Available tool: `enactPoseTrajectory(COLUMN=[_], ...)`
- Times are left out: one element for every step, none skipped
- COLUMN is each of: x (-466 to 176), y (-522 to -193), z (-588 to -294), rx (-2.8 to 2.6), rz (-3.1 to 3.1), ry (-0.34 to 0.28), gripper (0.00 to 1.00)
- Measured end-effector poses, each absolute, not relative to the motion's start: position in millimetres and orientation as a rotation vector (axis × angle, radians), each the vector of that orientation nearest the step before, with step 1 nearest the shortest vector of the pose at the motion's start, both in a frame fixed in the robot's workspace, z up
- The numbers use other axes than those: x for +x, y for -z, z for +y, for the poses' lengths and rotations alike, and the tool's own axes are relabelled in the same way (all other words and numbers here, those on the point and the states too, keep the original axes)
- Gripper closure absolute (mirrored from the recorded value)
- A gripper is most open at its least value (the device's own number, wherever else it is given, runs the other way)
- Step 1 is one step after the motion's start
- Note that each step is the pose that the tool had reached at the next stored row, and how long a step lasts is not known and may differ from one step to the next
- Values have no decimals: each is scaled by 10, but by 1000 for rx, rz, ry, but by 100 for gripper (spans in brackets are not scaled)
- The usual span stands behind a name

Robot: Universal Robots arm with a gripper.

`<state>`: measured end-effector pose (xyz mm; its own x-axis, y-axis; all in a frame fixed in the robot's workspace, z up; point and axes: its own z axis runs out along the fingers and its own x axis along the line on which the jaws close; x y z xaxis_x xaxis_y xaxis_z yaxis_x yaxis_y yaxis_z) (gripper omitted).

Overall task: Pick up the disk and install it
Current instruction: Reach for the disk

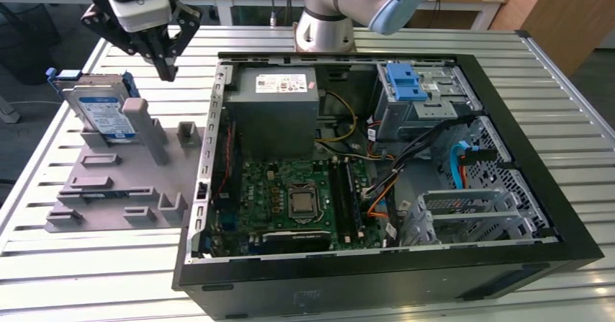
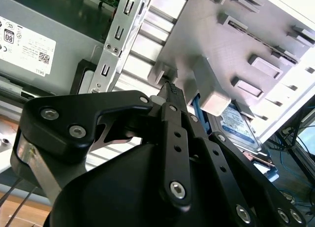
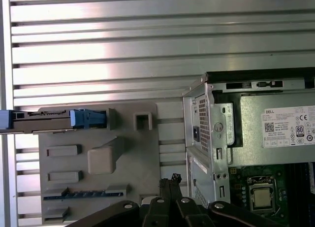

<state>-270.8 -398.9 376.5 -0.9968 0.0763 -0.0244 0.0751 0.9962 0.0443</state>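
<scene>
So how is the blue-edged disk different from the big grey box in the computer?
The disk stands on edge in the grey holder outside the computer case; the grey box sits inside it. The disk is thin and small; the grey box is bulky. The disk has a blue frame; the grey box has none. Both are grey, rectangular, with labels.

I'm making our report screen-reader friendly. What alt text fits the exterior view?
The arm's gripper, shut and empty, hangs above a grey holder where the disk stands on edge. On the exterior view's right of the holder, an open computer case lies on the slatted metal table.
</scene>
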Motion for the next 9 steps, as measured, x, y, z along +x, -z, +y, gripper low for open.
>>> enactPoseTrajectory(x=[-2711,-2714,-2718,-2722,-2725,-2728,-2731,-2734,-2737], y=[-3764,-3763,-3763,-3763,-3762,-3762,-3761,-3760,-3759], z=[-3989,-3989,-3989,-3989,-3989,-3989,-3989,-3989,-3989], rx=[118,118,118,118,118,118,118,118,118], rz=[3112,3112,3113,3112,3112,3113,3112,3112,3112], ry=[-68,-68,-68,-68,-68,-68,-68,-68,-68], gripper=[89,89,89,89,89,89,89,89,89])
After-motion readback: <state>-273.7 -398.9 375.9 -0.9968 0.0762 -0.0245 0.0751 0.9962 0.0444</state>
